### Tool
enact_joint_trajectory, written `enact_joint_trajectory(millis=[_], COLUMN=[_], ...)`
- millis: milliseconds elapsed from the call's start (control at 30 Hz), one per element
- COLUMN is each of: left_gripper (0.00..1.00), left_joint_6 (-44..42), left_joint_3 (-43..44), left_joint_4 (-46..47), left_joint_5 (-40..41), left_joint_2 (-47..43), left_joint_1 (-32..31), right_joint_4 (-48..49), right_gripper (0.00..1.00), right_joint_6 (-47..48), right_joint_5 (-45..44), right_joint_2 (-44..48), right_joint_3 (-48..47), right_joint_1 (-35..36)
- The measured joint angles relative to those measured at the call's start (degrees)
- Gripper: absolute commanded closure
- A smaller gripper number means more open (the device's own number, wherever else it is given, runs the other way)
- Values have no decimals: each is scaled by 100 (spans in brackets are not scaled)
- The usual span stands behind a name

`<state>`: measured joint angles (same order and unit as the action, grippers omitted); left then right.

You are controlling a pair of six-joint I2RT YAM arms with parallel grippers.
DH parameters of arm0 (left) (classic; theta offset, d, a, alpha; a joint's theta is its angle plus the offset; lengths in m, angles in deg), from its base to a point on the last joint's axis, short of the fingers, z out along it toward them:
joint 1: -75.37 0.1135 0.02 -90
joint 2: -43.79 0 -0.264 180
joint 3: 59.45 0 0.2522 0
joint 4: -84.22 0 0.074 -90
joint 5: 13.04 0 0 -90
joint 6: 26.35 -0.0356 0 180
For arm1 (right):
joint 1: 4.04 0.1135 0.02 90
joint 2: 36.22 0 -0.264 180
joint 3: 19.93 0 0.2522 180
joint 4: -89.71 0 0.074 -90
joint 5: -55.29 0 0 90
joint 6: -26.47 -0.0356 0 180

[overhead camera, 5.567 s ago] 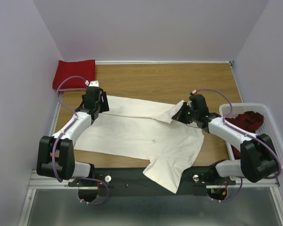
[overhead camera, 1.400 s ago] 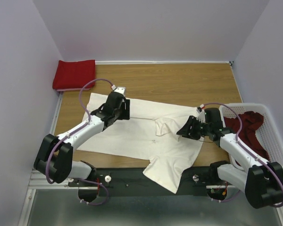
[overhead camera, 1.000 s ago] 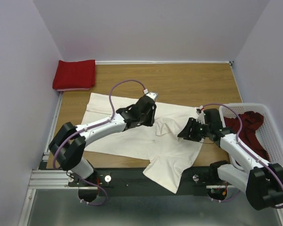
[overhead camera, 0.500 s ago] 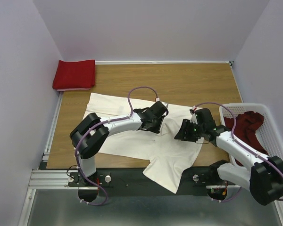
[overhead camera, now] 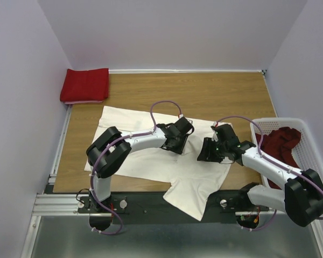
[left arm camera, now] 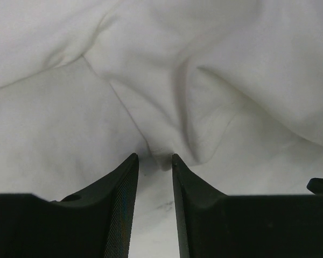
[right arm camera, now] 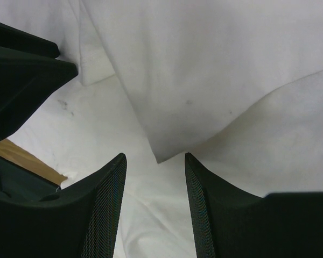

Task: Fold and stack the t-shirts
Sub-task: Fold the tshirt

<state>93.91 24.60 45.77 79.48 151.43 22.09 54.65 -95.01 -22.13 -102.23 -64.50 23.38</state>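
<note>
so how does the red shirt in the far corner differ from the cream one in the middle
The red shirt is folded into a compact rectangle; the cream shirt lies spread out and rumpled. The red shirt takes up far less room than the cream shirt. Both are plain, with no print.

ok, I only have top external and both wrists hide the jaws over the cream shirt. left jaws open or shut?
Observer: Left wrist view shows the left gripper with jaws apart, only a narrow gap, tips low over the cream t-shirt.
Operator: anything in that gap?
Observer: A crease of the cloth runs right up to the tips. I can't tell whether it is pinched.
Operator: and the right?
Observer: Right wrist view shows the right gripper with jaws open wider. The pointed corner of a folded-over layer sits just at the gap, and the jaws are not closed on it.
</note>
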Motion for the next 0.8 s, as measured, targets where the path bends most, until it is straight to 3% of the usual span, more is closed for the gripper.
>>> enact_joint_trajectory(millis=[400,500,600,633,733,767,800], left_gripper=[65,74,76,82,83,91,92], left_joint_6=[-7,-9,-22,-24,-35,-33,-17], left_joint_3=[98,105,131,138,142,142,142], left_joint_4=[-79,-83,-92,-94,-98,-98,-98], left_joint_5=[0,0,0,0,0,0,2], left_joint_2=[61,72,96,105,107,107,107], left_joint_1=[-55,-66,-94,-101,-118,-120,-120], right_joint_4=[20,22,20,22,44,46,52], right_gripper=[46,46,46,46,49,50,50], right_joint_6=[0,0,-2,-2,-2,0,0], right_joint_5=[-203,-267,-332,-354,-428,-444,-463], right_joint_2=[-177,-201,-251,-267,-299,-310,-334], right_joint_3=[-4,-9,-46,-70,-122,-131,-140], right_joint_1=[225,275,352,374,417,424,433])
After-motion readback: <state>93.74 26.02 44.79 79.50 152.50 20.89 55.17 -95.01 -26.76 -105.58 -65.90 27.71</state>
